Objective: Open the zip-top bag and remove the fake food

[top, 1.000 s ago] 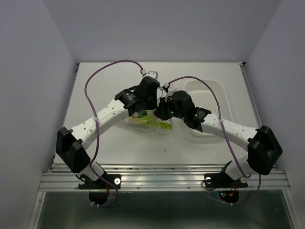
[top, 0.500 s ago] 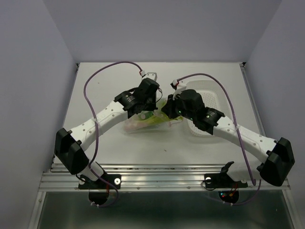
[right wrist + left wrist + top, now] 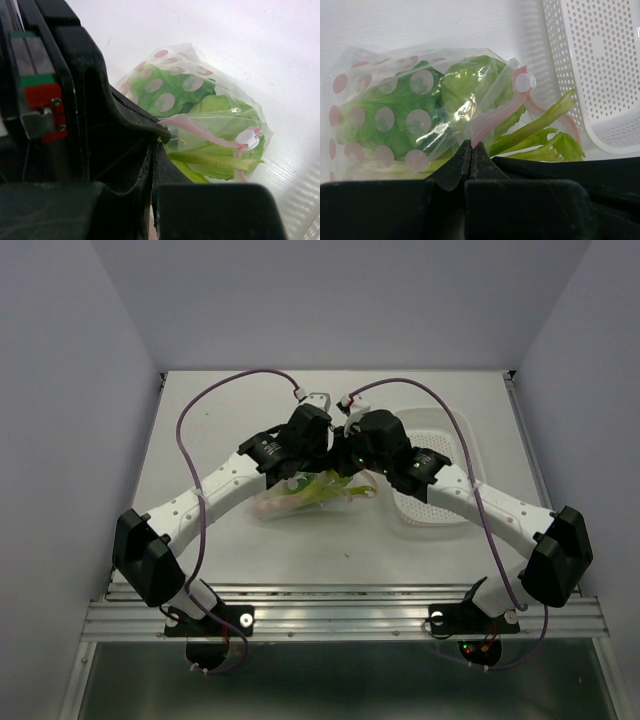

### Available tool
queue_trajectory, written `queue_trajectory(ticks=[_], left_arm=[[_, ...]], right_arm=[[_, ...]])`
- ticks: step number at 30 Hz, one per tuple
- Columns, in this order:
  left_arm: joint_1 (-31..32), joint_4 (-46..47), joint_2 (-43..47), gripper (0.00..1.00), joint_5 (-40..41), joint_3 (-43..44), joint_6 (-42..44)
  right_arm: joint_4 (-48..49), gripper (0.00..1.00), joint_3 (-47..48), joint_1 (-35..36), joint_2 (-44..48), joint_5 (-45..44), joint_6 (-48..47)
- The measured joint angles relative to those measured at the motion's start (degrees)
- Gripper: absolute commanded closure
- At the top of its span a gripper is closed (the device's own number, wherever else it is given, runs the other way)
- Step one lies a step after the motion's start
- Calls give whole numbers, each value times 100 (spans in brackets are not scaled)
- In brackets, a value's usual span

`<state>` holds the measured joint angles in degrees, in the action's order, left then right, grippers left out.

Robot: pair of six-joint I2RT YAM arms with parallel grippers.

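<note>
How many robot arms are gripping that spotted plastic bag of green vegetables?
1. The left arm's tool pinches the clear, pink-dotted plastic zip-top bag beside its pink zip strip; the right arm's tool pinches the green stalks at the bag's mouth. No third arm shows.

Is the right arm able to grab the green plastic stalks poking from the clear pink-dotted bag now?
Yes: its jaws are already shut on the stalks, which lie exposed.

No readable text, label or number on anything; the bag [image 3: 395, 115] bears only pink dots.
</note>
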<state>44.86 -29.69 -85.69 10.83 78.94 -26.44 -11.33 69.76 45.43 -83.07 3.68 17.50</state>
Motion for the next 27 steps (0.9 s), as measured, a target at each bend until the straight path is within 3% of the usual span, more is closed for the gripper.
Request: queue_trajectory(ticks=[8, 27], left_arm=[[-37, 236, 404, 100, -26, -249, 55], [17, 334, 476, 100, 35, -704, 46]], right_arm=[[-151, 99, 424, 11, -63, -684, -17], [-433, 99, 422, -166, 1285, -2481, -533]])
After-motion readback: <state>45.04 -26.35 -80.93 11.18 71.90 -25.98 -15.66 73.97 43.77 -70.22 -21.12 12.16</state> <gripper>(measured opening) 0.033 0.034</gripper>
